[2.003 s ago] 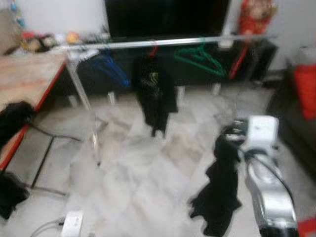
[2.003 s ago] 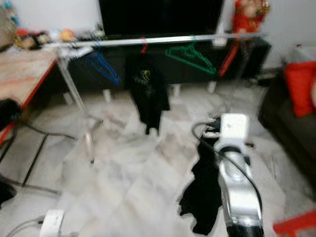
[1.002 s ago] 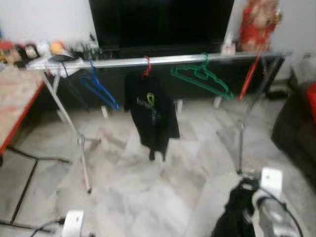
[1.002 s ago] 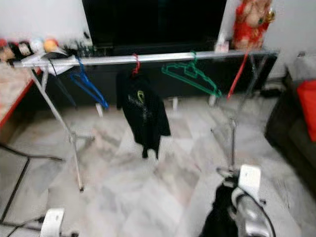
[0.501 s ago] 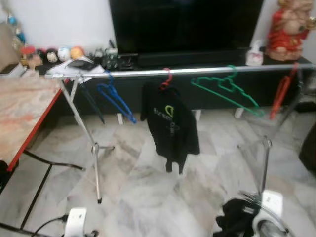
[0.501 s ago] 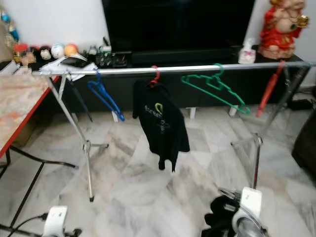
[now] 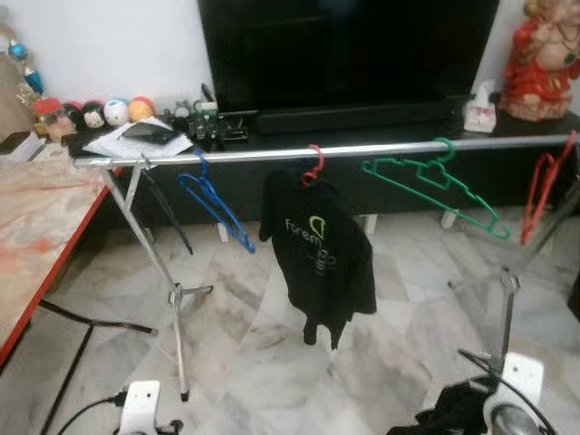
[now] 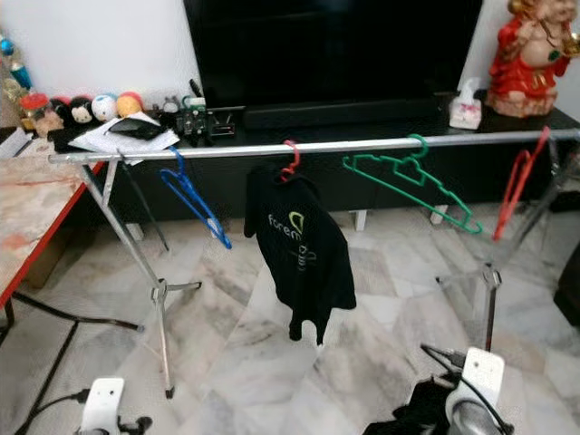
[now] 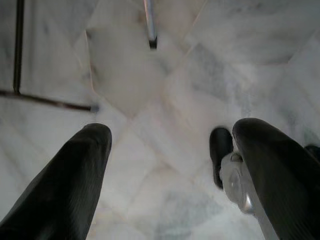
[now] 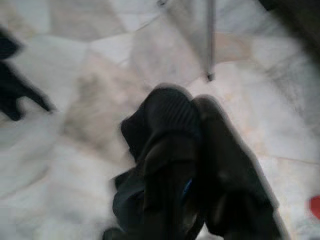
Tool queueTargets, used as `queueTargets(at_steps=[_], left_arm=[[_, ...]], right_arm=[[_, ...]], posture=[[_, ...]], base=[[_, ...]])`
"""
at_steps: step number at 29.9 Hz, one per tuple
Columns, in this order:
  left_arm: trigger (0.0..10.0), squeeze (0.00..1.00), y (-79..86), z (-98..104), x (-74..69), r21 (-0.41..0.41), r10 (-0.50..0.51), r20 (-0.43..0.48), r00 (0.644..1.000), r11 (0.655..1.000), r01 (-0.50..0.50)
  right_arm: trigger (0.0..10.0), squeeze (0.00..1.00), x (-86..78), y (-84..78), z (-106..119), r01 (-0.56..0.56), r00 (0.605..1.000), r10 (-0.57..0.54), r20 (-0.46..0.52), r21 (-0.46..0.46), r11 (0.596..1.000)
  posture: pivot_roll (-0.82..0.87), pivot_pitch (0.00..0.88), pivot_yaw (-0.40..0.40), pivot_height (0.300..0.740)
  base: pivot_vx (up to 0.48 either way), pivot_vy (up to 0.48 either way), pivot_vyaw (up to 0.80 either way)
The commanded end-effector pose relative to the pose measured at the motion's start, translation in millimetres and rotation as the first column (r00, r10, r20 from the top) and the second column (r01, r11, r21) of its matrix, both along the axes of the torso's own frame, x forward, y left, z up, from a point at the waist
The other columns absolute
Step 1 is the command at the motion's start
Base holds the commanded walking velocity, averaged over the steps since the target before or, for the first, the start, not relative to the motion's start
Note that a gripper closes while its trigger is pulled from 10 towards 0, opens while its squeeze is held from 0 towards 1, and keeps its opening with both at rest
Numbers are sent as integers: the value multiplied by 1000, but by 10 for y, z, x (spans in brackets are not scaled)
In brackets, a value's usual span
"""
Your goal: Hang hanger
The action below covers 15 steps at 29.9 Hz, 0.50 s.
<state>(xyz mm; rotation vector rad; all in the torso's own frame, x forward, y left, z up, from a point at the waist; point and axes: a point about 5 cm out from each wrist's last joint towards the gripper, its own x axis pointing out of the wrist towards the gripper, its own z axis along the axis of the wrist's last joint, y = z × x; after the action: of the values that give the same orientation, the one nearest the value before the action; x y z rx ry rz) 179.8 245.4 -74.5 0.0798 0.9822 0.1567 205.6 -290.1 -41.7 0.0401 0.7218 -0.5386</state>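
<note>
Our right hand (image 10: 192, 150) is pressed together, pinching a dark garment (image 10: 150, 170) low above the floor (image 7: 272, 362). Our left hand (image 9: 170, 170) hangs spread. Ahead, the rail (image 8: 362, 145) carries blue (image 8: 195, 201), green (image 8: 412, 186) and red (image 8: 517, 190) hangers and a black shirt (image 8: 304, 249).

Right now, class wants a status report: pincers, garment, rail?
Right pincer shut on black garment, low. Left pincer open, idle over floor. Rail ahead carries blue, green, red hangers, one black shirt.
</note>
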Motion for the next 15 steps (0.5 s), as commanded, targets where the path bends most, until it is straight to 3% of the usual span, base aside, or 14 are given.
queueTargets(at_steps=[1, 6, 15], left_arm=[[10000, 0, 23, 0, -13, 1, 10, -2, 1000, 1000, -10], [10000, 0, 25, -3, -22, 2, 11, -4, 1000, 1000, -11], [10000, 0, 28, -8, -33, 5, 6, -9, 1000, 1000, -6]], right_arm=[[10000, 0, -54, 14, -37, -4, 1000, 4, -9, 7, 1000], [10000, 0, -114, 96, -101, -18, 1000, 19, -10, 33, 999], [10000, 0, -383, 186, -270, -13, 996, 18, -84, 56, 998]], posture=[[-108, 11, 24, 740], [-109, 6, 26, 740], [-110, 0, 28, 740]], base=[[266, 0, 0], [266, 0, 0], [262, 0, 0]])
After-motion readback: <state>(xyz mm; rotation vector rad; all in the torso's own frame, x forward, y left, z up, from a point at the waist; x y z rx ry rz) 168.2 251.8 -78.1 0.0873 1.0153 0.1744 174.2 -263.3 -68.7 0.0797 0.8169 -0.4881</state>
